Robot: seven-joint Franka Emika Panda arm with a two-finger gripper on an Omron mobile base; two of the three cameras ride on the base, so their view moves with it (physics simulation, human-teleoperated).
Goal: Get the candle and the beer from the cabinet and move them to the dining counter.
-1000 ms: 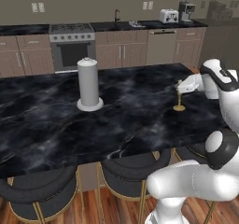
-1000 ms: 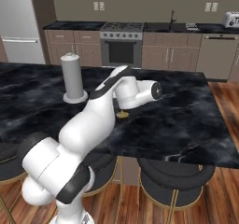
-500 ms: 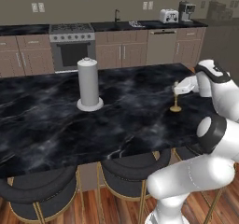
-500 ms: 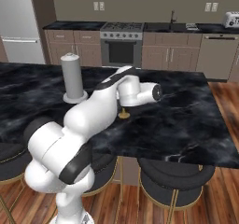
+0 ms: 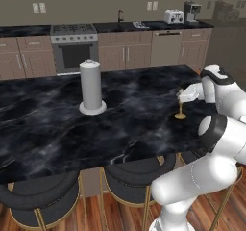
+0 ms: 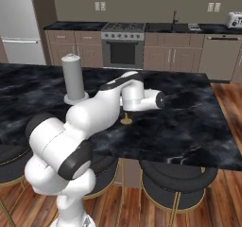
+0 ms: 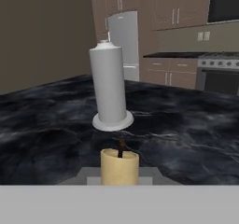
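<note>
Standing on dining counter (image 5: 57, 129): 1 paper-towel roll (image 5: 92, 86). Held over the counter: 1 candle.

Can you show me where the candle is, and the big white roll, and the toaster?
candle (image 5: 180, 108), left base view, on its thin stem.
paper-towel roll (image 5: 91, 84), left base view, on its white side.
toaster (image 5: 173, 17), left base view, on its front.

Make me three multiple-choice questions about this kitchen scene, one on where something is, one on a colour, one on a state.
1. What is the candle held over?
A. dining counter
B. stove
C. floor

2. What colour is the paper-towel roll?
A. red
B. white
C. green

3. How is the gripper set?
A. wide open, away from everything
B. fingers closed around the candle top
C. holding the roll

Answers: 1 A, its base is still in the air over the dining counter. 2 B, it is plainly white. 3 B, the hand view shows the candle held right at the fingers.
</note>
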